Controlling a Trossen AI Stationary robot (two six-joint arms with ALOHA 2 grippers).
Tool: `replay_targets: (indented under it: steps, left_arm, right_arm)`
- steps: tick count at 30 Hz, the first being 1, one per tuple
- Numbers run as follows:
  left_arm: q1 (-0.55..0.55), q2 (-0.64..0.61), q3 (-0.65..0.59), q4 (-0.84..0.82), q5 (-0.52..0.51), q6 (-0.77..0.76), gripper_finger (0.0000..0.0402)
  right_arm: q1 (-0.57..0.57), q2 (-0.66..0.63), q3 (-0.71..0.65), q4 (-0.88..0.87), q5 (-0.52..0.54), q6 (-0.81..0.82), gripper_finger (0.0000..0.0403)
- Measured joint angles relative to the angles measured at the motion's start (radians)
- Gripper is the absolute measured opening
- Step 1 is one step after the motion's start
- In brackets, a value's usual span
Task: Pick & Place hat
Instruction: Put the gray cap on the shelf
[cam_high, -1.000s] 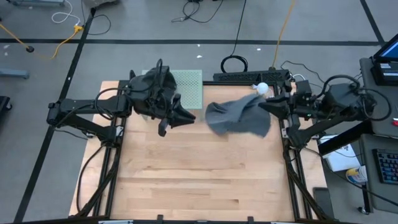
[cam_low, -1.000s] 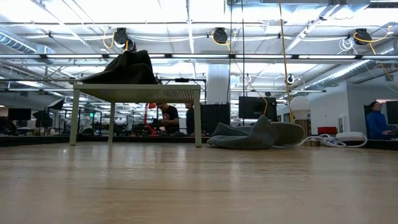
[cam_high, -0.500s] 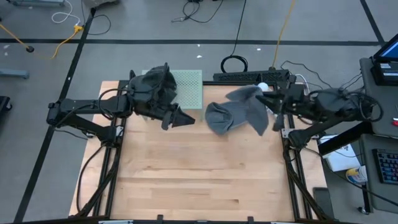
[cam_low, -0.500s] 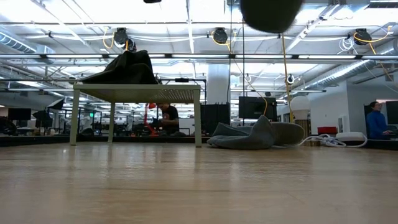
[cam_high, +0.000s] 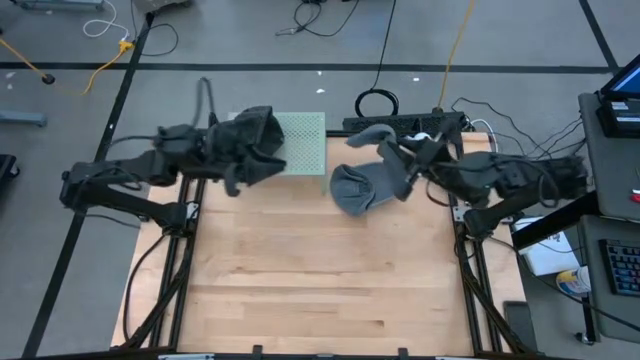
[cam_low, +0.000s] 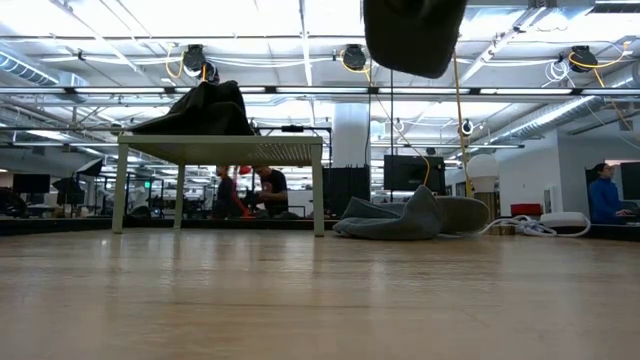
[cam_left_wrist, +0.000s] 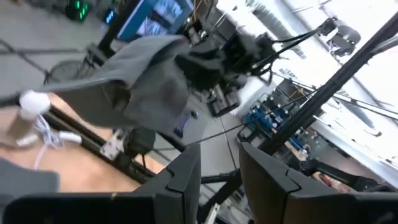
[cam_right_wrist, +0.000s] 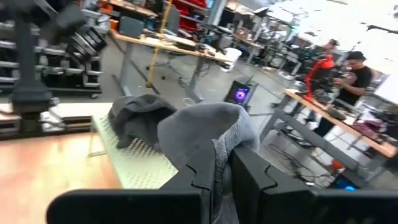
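My right gripper (cam_high: 408, 166) is shut on a grey hat (cam_high: 378, 145) and holds it in the air over the far middle of the table; the hat shows at the top of the low view (cam_low: 412, 35). Another grey hat (cam_high: 358, 189) lies on the table below it. A dark hat (cam_high: 256, 138) rests on a green mesh rack (cam_high: 305, 140) at the far left, also in the right wrist view (cam_right_wrist: 134, 115). My left gripper (cam_high: 233, 176) is open and empty beside the rack, with a gap between its fingers in the left wrist view (cam_left_wrist: 221, 177). My right gripper pinches a bunched fold of the grey hat (cam_right_wrist: 216, 146) between its two fingers. The fingers come about level from the table's right side. The hat is lifted clear of the table and drapes out past the fingertips toward the rack.
The rack stands on pale green legs (cam_low: 318, 190) at the far left of the table. Cables and a white ball (cam_high: 422, 139) lie at the far edge. A power strip (cam_high: 400, 122) runs behind the table. The near half of the wooden table (cam_high: 320, 290) is bare. People (cam_low: 605, 195) stand in the room beyond.
My right gripper has carried the grey hat toward the table's left and far edge, nearer the rack, and the hat now shows at the top of the low view. My left gripper has drawn back toward the table's left edge. The grey hat on the table has stayed put.
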Motion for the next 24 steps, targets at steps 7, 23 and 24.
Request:
replay_targets:
  steps: [7,23,24]
  left_arm:
    - [0.0,-0.117,0.0,-0.096,-0.006,0.03,0.0113]
    - [-0.001,-0.206,0.0,-0.192,0.073,0.026,0.0113]
    - [-0.001,-0.206,0.0,-0.192,0.075,0.022,0.0113]
  right_arm:
    - [-0.091,0.101,0.0,0.246,0.027,-0.155,0.0019]
    - [-0.202,0.353,0.0,0.922,0.256,-0.618,0.0019]
    - [-0.207,0.365,0.0,0.946,0.253,-0.62,0.0019]
